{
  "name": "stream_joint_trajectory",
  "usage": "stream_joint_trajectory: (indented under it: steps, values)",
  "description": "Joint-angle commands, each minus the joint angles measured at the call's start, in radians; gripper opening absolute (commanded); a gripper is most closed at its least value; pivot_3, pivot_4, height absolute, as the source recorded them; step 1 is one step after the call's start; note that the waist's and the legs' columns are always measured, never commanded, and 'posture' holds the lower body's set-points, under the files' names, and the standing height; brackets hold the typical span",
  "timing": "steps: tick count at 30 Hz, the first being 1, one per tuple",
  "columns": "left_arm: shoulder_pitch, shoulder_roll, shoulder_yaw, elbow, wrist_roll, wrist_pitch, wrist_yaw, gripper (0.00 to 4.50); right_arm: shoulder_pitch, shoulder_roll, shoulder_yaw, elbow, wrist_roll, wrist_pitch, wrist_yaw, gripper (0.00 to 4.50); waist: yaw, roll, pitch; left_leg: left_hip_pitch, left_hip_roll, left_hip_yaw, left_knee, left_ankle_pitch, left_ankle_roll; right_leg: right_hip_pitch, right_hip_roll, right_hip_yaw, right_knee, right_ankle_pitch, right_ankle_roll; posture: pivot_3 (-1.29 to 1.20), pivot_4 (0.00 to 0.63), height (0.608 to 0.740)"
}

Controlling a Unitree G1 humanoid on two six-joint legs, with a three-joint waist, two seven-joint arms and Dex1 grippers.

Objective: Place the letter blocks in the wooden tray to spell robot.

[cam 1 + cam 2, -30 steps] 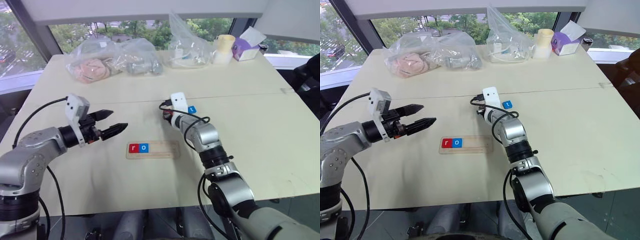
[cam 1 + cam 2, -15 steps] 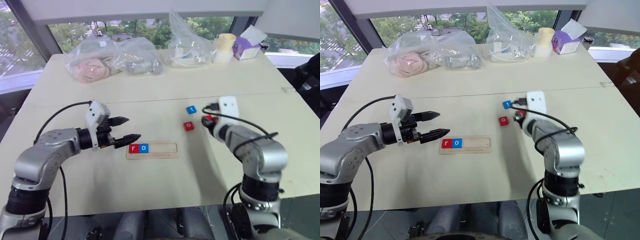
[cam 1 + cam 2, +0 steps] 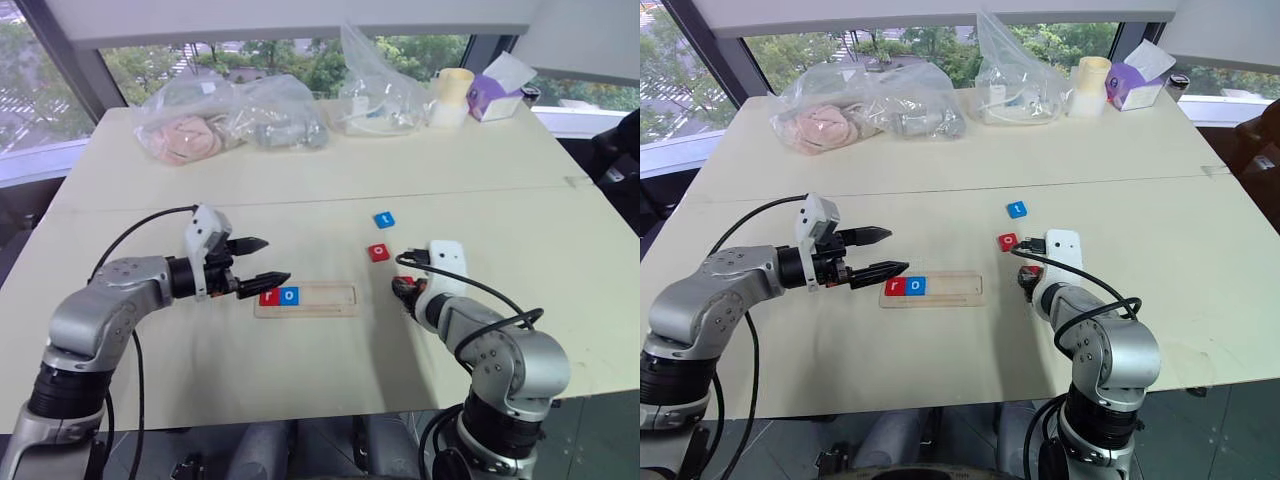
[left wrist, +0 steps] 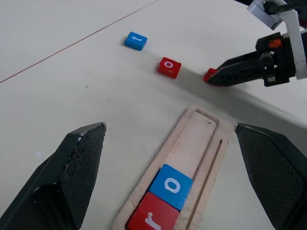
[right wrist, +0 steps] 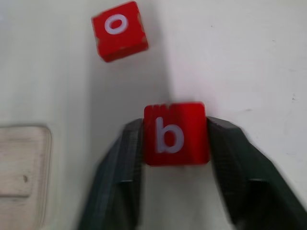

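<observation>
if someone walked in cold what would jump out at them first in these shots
The right claw has a red b block between its fingers, just right of the wooden tray, which already holds a red r and blue o at its left end. The left claw hovers open beside that end.

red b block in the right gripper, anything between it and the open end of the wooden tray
Nothing: in the left eye view, only bare table separates the red b block, between the right gripper's fingers, from the wooden tray's empty end.
</observation>
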Motion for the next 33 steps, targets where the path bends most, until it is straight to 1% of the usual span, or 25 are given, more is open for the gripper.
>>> stream_joint_trajectory:
  steps: [1,2,5,6,7,8,9,12,14,17,20,23,25,30,32,33]
  values:
    - [0.001,0.014,0.007,-0.026,0.006,-0.014,-0.005,4.5,-0.003,-0.026,0.0,-0.014,-0.013,-0.005,0.0,4.14,0.0,0.0,0.0,0.0,0.0,0.0,0.0,0.0,0.0,0.0,0.0,0.0,0.0,0.0,0.0,0.0,0.15,0.74]
    - [0.003,0.015,0.007,-0.027,0.005,-0.013,-0.005,4.5,-0.006,-0.034,-0.004,-0.019,-0.013,-0.006,0.004,4.44,0.002,0.0,0.0,0.0,0.0,0.0,0.0,0.0,0.0,0.0,0.0,0.0,0.0,0.0,0.0,0.0,0.15,0.74]
    - [0.011,0.029,0.014,-0.029,0.001,-0.01,-0.014,4.5,-0.032,-0.071,-0.029,-0.042,0.014,-0.03,0.05,4.44,0.002,0.0,0.0,0.0,0.0,0.0,0.0,0.0,0.0,0.0,-0.001,0.0,0.0,0.0,0.0,0.0,0.15,0.74]
    - [0.022,0.052,0.004,-0.031,0.007,-0.01,-0.037,4.5,-0.032,-0.217,0.018,-0.034,0.013,-0.143,0.126,4.44,0.001,0.0,0.0,0.0,0.0,0.0,0.0,0.0,0.0,0.0,-0.001,0.0,0.0,0.0,0.0,0.0,0.15,0.74]
    - [0.031,0.069,-0.003,-0.033,0.011,-0.012,-0.054,4.5,-0.029,-0.324,0.056,-0.028,0.01,-0.227,0.182,4.44,0.0,0.002,0.002,-0.001,0.0,0.0,0.0,0.0,0.0,0.0,-0.001,0.0,-0.001,0.0,0.0,0.0,0.15,0.74]
    - [0.046,0.092,-0.019,-0.042,0.026,-0.024,-0.074,4.5,-0.016,-0.438,0.085,-0.011,0.029,-0.332,0.285,4.44,0.0,0.003,0.002,-0.002,-0.001,0.001,0.001,0.0,0.0,-0.001,-0.001,0.0,-0.001,0.0,0.0,0.0,0.15,0.74]
    - [0.059,0.107,-0.027,-0.054,0.03,-0.029,-0.087,4.5,0.013,-0.534,0.098,0.006,0.079,-0.422,0.421,4.44,-0.001,0.002,0.002,-0.003,-0.001,0.002,0.001,0.0,0.0,-0.001,-0.001,0.0,-0.002,0.0,0.001,0.0,0.15,0.74]
    - [0.081,0.143,-0.03,-0.1,0.009,-0.024,-0.127,4.5,0.137,-0.707,0.048,0.129,0.187,-0.72,0.774,4.44,0.0,-0.004,0.001,-0.002,0.0,0.002,0.0,-0.002,0.004,0.001,-0.001,-0.001,-0.004,-0.005,0.008,0.0,0.15,0.74]
    - [0.094,0.175,-0.031,-0.129,0.009,-0.022,-0.158,4.5,0.18,-0.769,0.026,0.246,0.196,-0.865,0.896,4.44,0.001,-0.005,0.002,-0.002,0.001,0.001,0.0,-0.004,0.006,0.001,-0.001,-0.002,-0.004,-0.005,0.008,0.0,0.15,0.74]
    - [0.118,0.218,-0.02,-0.182,-0.006,-0.013,-0.19,4.5,0.199,-0.823,0.054,0.392,0.179,-1.034,1.007,4.44,-0.001,-0.004,0.003,-0.002,0.0,0.005,0.001,-0.004,0.007,0.001,-0.002,0.0,-0.004,-0.003,0.005,0.0,0.15,0.74]
    - [0.131,0.249,-0.019,-0.232,-0.017,-0.007,-0.205,4.5,0.167,-0.831,0.117,0.521,0.131,-1.174,1.054,4.44,-0.001,-0.005,0.003,-0.002,0.0,0.007,0.004,-0.005,0.007,0.002,-0.003,0.002,-0.004,-0.003,0.005,0.0,0.15,0.74]
    - [0.128,0.247,-0.02,-0.249,-0.019,-0.001,-0.187,4.5,0.115,-0.81,0.155,0.628,0.101,-1.257,1.063,4.44,0.002,-0.005,0.004,-0.002,0.001,0.007,0.006,-0.005,0.007,0.002,-0.003,0.002,-0.003,-0.003,0.006,0.0,0.15,0.74]
    - [0.126,0.236,-0.017,-0.249,-0.022,0.003,-0.17,4.5,0.089,-0.798,0.178,0.677,0.088,-1.301,1.07,4.44,0.003,-0.005,0.004,-0.002,0.001,0.007,0.006,-0.005,0.006,0.002,-0.003,0.002,-0.003,-0.002,0.004,0.0,0.15,0.74]
    - [0.142,0.229,-0.016,-0.237,-0.015,0.004,-0.145,4.5,0.05,-0.774,0.237,0.77,0.022,-1.416,1.064,4.44,0.004,-0.005,0.004,-0.003,0.001,0.007,0.005,-0.005,0.007,0.001,-0.002,0.002,-0.004,-0.001,0.003,0.0,0.15,0.74]
    - [0.147,0.229,-0.014,-0.232,-0.015,0.003,-0.14,4.5,0.041,-0.761,0.248,0.79,0.016,-1.434,1.06,4.44,0.004,-0.005,0.003,-0.003,0.001,0.007,0.005,-0.005,0.007,0.001,-0.002,0.002,-0.004,-0.001,0.003,0.0,0.15,0.74]
    - [0.151,0.229,-0.012,-0.23,-0.015,0.002,-0.137,4.5,0.04,-0.758,0.254,0.792,0.016,-1.441,1.065,4.2,0.004,-0.005,0.003,-0.003,0.001,0.007,0.005,-0.005,0.007,0.001,-0.002,0.002,-0.003,-0.001,0.003,0.0,0.15,0.74]
